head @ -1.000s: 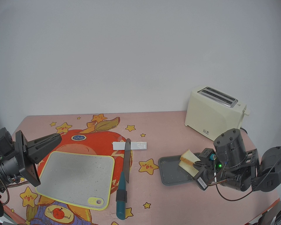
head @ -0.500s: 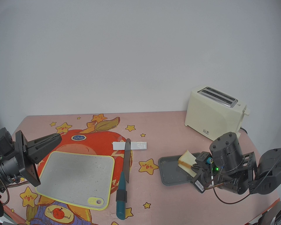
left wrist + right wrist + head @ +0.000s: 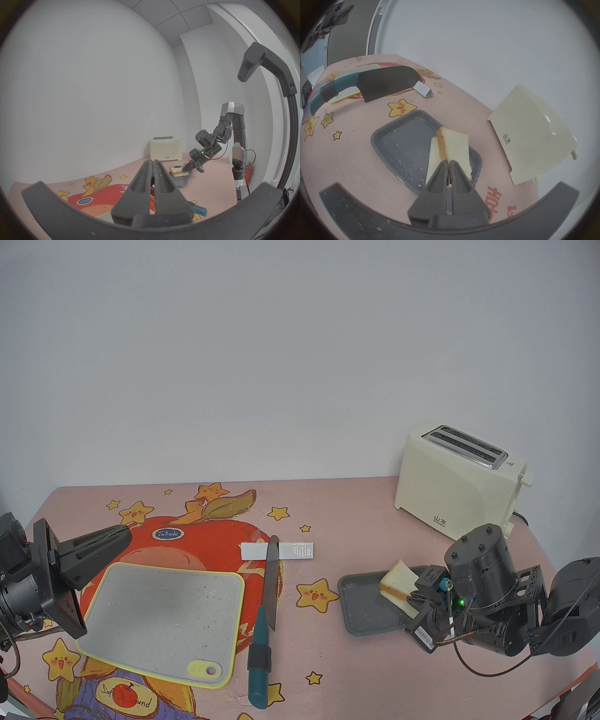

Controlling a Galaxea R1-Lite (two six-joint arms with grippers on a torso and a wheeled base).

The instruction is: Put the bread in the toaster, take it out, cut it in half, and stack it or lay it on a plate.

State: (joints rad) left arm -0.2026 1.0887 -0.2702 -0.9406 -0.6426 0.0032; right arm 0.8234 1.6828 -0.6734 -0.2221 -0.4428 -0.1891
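Note:
Two pale pieces of bread [image 3: 398,582] [image 3: 455,145] lie pressed together and tilted over the right end of a dark grey tray [image 3: 360,612] [image 3: 401,140]. My right gripper [image 3: 415,598] [image 3: 449,165] is shut on their near edge. The cream toaster [image 3: 459,480] [image 3: 534,137] stands behind the tray at the table's back right, both slots empty. A knife [image 3: 265,605] [image 3: 365,83] with a teal handle lies beside the grey cutting board [image 3: 162,621]. My left gripper [image 3: 122,532] [image 3: 153,165] hovers shut and empty over the board's far left corner.
A small white card [image 3: 290,550] [image 3: 425,90] lies under the knife's tip. The pink tablecloth has bare room between the knife and the tray. The table's right edge runs close behind my right arm.
My right arm has sunk a little and shifted slightly left, carrying the bread lower over the tray. The left arm has stayed still.

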